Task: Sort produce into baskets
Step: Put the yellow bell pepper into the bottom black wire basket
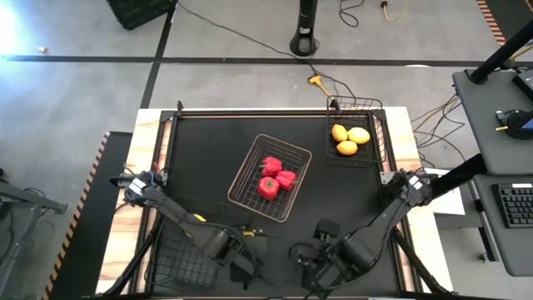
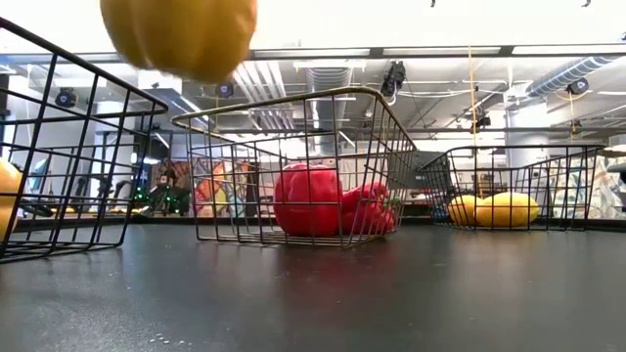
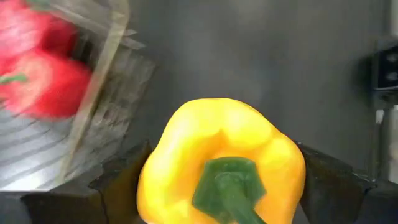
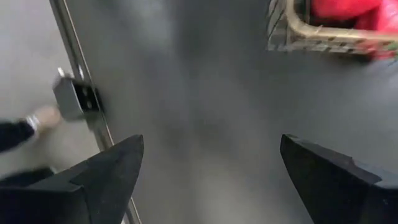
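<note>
My left gripper (image 3: pixel 224 186) is shut on a yellow bell pepper (image 3: pixel 221 158) over the table's near middle (image 1: pixel 243 242). The pepper shows high above the table top in the low view (image 2: pixel 181 34). My right gripper (image 4: pixel 211 168) is open and empty beside it, to its right (image 1: pixel 312 242). Three red peppers (image 1: pixel 273 177) lie in the pale wire basket (image 1: pixel 250 162) at mid table. Three lemons (image 1: pixel 350 137) lie in the black basket (image 1: pixel 376 125) at the far right. A second black basket (image 1: pixel 171 258) stands at the near left, with a yellow piece (image 2: pixel 5 196) inside. My left gripper pinches the yellow pepper by two opposite sides of its body (image 3: pixel 152 180) between its two fingers (image 3: pixel 118 183). The green stem (image 3: pixel 227 186) faces the wrist camera. The fingers come from above, pointing down at the table top. The pepper is lifted clear of the table.
Bare black table top lies between the three baskets and in front of them. A raised rail (image 4: pixel 81 112) with a bracket runs along the table's edge. Cables and a stand foot (image 1: pixel 306 42) are on the floor beyond the far edge.
</note>
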